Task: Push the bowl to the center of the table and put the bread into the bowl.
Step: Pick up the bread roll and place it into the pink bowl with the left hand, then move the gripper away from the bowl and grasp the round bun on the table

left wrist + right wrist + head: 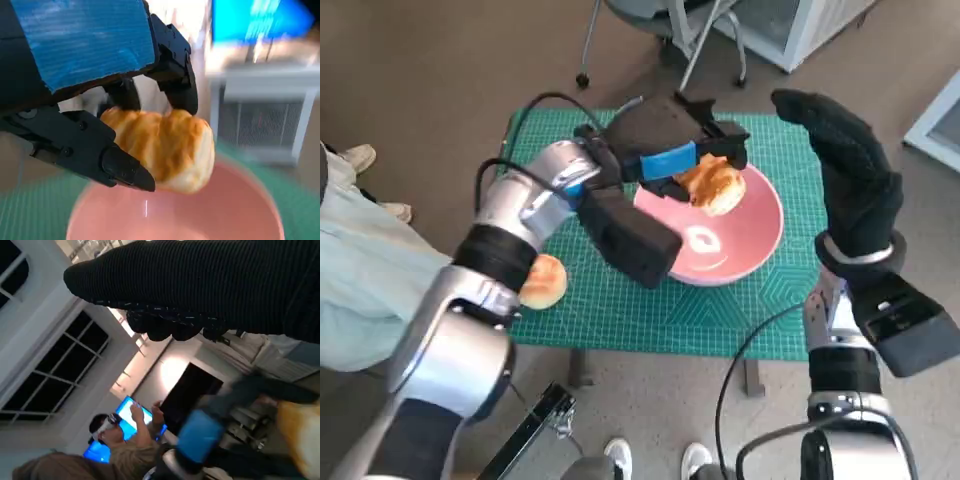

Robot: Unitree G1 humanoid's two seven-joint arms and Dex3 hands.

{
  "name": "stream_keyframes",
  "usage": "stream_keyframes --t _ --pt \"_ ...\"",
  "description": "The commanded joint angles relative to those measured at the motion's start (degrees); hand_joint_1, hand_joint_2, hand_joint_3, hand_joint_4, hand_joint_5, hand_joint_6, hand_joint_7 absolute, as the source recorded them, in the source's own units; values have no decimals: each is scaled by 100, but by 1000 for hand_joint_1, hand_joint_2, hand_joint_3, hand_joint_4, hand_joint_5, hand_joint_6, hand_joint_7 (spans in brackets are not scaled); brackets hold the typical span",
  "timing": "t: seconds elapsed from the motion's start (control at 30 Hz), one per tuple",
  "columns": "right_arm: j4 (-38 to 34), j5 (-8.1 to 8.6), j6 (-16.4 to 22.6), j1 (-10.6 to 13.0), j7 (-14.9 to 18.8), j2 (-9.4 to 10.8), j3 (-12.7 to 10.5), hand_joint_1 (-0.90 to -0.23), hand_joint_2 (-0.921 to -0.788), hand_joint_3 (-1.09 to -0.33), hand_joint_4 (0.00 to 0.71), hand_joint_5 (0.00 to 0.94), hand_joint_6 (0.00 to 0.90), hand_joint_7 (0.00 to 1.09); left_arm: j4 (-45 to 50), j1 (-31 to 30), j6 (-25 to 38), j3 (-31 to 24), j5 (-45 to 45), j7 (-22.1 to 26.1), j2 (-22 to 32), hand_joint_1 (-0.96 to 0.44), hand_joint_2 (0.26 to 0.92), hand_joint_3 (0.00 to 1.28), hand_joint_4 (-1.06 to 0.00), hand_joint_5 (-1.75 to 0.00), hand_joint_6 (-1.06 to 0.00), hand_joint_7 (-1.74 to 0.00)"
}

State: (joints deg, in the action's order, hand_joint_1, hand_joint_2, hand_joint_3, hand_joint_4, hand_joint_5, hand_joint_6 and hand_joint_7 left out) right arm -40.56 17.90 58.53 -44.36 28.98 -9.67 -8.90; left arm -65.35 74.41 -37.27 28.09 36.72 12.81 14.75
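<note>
The black left hand with blue tape over its back (pixel 665 150) reaches across the table from about eight o'clock, its fingers (pixel 175 75) clamped round a golden-brown glazed bread roll (pixel 712 185) held over the pink round bowl (pixel 755 240). The right hand in the black knitted glove (pixel 850 170) stands raised at three o'clock of the bowl, fingers together and slightly curved, holding nothing.

There are two bread rolls: the held one, and a second golden roll (pixel 544 282) lying at eight o'clock of the bowl. There is one bowl.

The table carries a green gridded cutting mat (pixel 620 320). Brown floor (pixel 420 70) surrounds it; a person's pale trouser leg (pixel 360 260) shows at nine o'clock, a chair base (pixel 660 30) at twelve.
</note>
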Motion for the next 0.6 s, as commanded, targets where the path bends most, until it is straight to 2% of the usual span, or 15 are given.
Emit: stream_keyframes --t 0.03,0.17,0.3,0.4,0.57,0.6 --pt "60 87 -111 148 69 -57 -39 -543 -921 -654 349 1 53 766 205 -111 364 -128 -276 639 77 -126 876 25 -133 -109 -63 -595" --pt "67 131 -143 145 89 -66 -55 -550 -921 -642 346 0 54 760 464 -253 379 -251 -467 878 184 -167 871 10 -119 -43 -44 -599" --pt "65 133 -157 140 68 -50 -67 -544 -921 -639 345 0 55 757 811 -527 72 -468 -708 844 423 -191 872 7 -115 -28 -37 -605" --pt "80 125 -162 147 46 -31 -62 -539 -921 -639 345 0 56 754 1061 -728 -198 -669 -966 906 617 -200 871 5 -127 -29 -52 -610" --pt "90 120 -165 152 40 -24 -61 -537 -921 -639 345 0 58 750 1228 -828 -233 -735 -1074 991 687 -203 871 3 -147 -24 -92 -575" --pt "93 98 -151 156 21 -10 -57 -536 -921 -639 345 0 58 749 1529 -1022 -339 -896 -1285 1091 913 -203 871 3 -149 -23 -96 -571"
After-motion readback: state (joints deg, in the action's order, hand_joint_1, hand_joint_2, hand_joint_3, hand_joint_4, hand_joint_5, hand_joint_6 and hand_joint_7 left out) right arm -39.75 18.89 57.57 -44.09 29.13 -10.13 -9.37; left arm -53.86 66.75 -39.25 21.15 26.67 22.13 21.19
